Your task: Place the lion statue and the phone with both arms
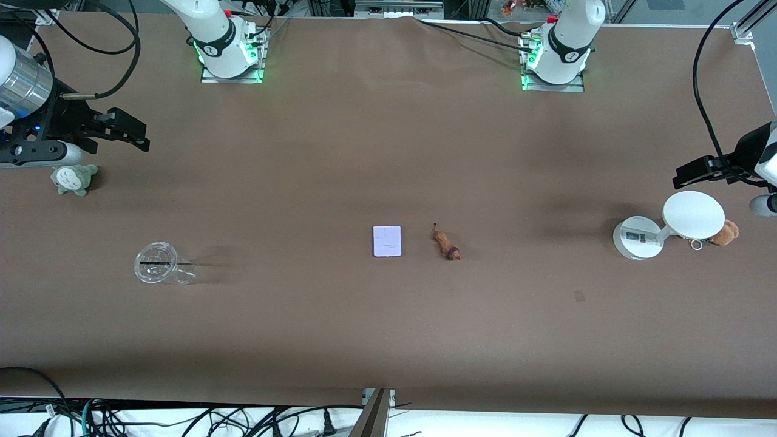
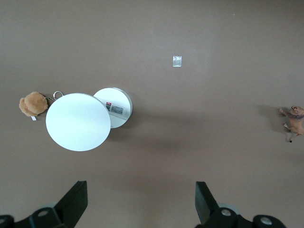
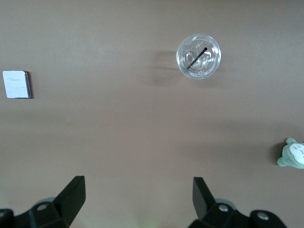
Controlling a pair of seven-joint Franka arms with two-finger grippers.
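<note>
The phone (image 1: 387, 241), a flat pale lavender slab, lies on the brown table near its middle. It also shows in the right wrist view (image 3: 17, 84). The lion statue (image 1: 447, 244), small and orange-brown, lies beside it toward the left arm's end and shows in the left wrist view (image 2: 295, 121). My left gripper (image 1: 692, 173) is open and empty in the air at the left arm's end, by the white stand; its jaws stand wide apart (image 2: 141, 199). My right gripper (image 1: 124, 130) is open and empty in the air at the right arm's end (image 3: 139, 197).
A round white stand (image 1: 692, 215) (image 2: 78, 121) and a brown keyring plush (image 1: 725, 232) (image 2: 31, 104) sit at the left arm's end. A clear cup (image 1: 161, 263) (image 3: 198, 56) and a grey-green plush (image 1: 74, 179) (image 3: 292, 154) sit at the right arm's end.
</note>
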